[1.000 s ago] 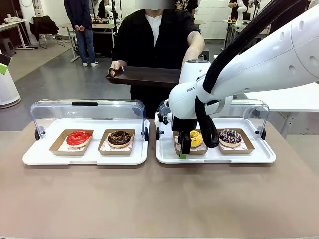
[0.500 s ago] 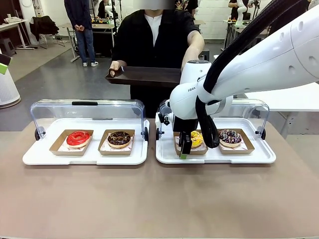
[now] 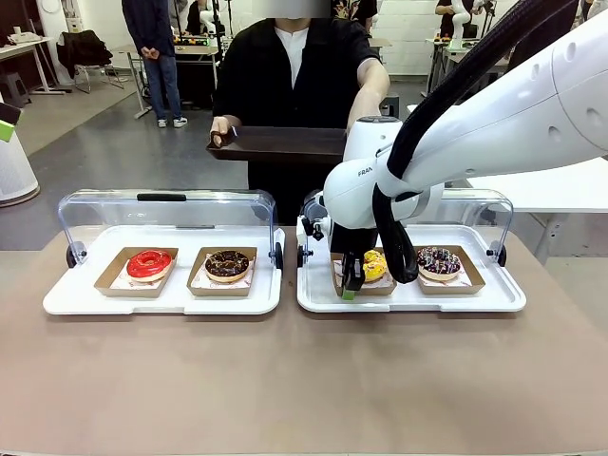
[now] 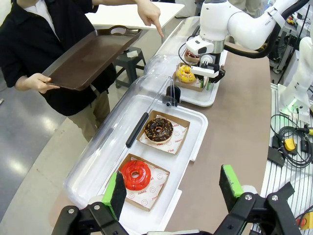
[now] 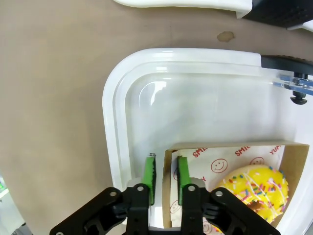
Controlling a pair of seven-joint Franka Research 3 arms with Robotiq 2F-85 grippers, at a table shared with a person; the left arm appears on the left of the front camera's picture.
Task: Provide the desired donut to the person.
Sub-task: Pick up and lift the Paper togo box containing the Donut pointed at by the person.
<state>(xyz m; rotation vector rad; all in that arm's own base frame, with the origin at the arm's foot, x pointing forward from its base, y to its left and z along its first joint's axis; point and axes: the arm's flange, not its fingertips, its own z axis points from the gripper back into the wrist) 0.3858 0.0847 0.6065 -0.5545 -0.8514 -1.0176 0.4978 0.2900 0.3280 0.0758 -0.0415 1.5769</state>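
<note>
Our right gripper (image 5: 165,178) is closing its green pads on the wall of the cardboard tray (image 5: 234,145). That tray carries the yellow sprinkled donut (image 3: 373,264), inside the white display tray (image 3: 418,302) at 2 o'clock on the taupe table (image 3: 285,380). Our left gripper (image 4: 173,188) hangs wide, holding nothing. At 12 o'clock the person (image 3: 294,76) holds a brown serving tray (image 3: 285,144) above the grey floor (image 3: 114,161).

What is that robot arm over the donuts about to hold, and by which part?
The right tool is closing on the side wall of the cardboard tray holding the yellow donut, not the donut itself.
</note>
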